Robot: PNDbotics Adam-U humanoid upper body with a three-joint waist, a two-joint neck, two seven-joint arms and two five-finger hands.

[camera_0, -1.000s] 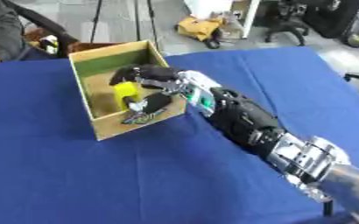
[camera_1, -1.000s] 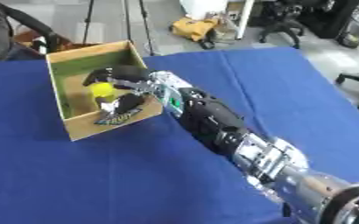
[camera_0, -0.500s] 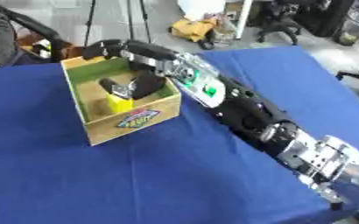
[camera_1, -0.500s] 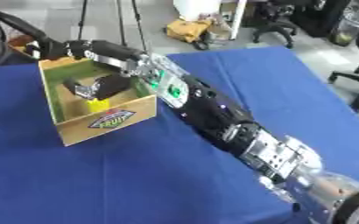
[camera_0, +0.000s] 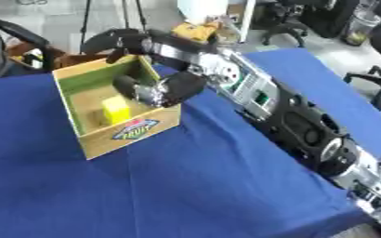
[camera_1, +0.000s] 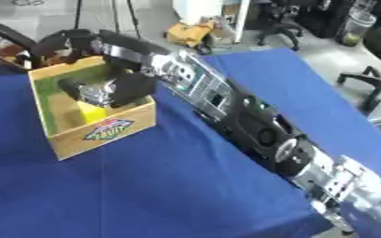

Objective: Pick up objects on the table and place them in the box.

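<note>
A small bright yellow block (camera_0: 115,109), boxy and smooth-sided, stands on the floor of an open-topped wooden box (camera_0: 93,139) with pale plywood walls, a green-tinted inside and a diamond-shaped printed label (camera_0: 135,129) on its front wall. The box sits on a tabletop (camera_0: 145,195) covered in plain deep-blue cloth, toward the far left of it.

Above the box hangs the robot's right hand (camera_0: 163,89), glossy black with silver metal parts. Its thumb side dips over the right wall, well above the yellow block; it does not touch the block. The long black fingers (camera_0: 112,39) arch over the far rim, curled in a loose hook around nothing. The forearm (camera_0: 251,88), silver and black with small green lights, stretches diagonally back toward the lower right corner.

Compared with half a second ago, the hand has risen and reached further over the far wall, and the yellow block now shows more plainly on the box floor, apart from the fingers. The whole scene also sits differently in the frame, so the camera has shifted.

The left hand shows in neither view.
</note>
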